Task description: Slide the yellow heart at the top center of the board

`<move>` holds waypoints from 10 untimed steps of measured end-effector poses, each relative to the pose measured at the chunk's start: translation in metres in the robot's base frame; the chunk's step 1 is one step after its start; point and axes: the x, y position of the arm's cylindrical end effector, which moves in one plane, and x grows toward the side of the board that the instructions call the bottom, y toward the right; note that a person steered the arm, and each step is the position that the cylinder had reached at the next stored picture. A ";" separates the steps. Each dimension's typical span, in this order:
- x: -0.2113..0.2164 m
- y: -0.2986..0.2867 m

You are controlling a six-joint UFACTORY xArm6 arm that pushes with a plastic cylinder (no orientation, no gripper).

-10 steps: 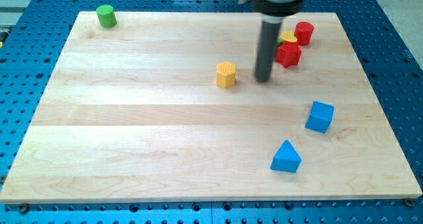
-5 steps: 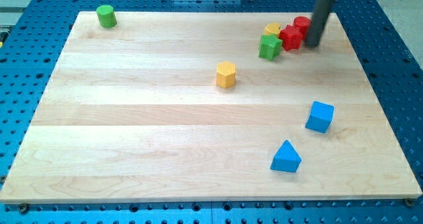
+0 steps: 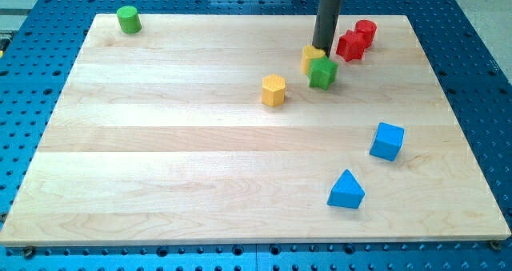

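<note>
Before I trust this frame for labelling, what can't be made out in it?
- Yellow heart: in the camera view, my tip and the green block cover part of it, so its heart outline is unclear.
- Contact between tip and heart: the rod hides it.
- Red cylinder: its lower part sits behind the red block; touching or apart, I cannot tell.
- Arm above the rod: cut off by the view's top.

The yellow heart (image 3: 313, 58) is partly hidden behind the green block (image 3: 323, 73).
</note>
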 end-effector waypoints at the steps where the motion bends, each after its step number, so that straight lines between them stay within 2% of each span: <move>1: 0.003 0.037; 2: 0.022 -0.010; 4: -0.035 -0.111; 5: 0.022 -0.097; 7: 0.033 -0.176; 8: 0.020 -0.135; 10: -0.034 -0.129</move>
